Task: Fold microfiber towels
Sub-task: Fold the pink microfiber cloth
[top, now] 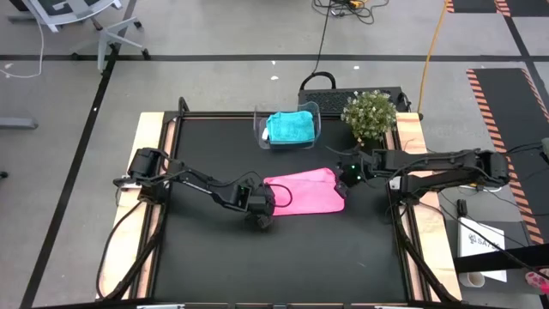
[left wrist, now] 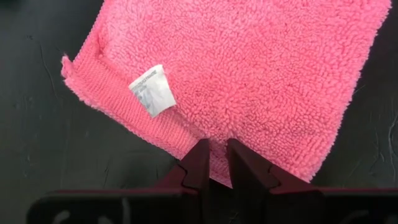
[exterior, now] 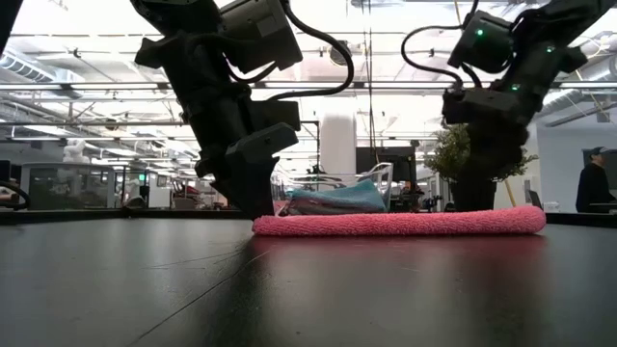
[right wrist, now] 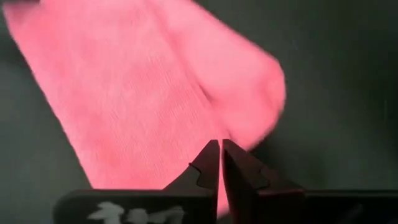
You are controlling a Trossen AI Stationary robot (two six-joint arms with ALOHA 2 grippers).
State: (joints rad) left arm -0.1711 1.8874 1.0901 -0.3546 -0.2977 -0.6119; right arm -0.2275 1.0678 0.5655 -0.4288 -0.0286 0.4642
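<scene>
We see the left tool (left wrist: 212,163) and right tool (right wrist: 220,163) each pinching opposite ends of the pink towel (top: 304,190) near the bin (top: 313,112).

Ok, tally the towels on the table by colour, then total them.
Pink towel: 1, flat on the table.
Teal towel: 1, in the bin.
Total: 2.

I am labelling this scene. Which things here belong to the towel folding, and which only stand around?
Job: pink towel, left gripper and right gripper, both at the pink towel's edges.
Standing around: clear bin holding the teal towel, potted plant.
</scene>
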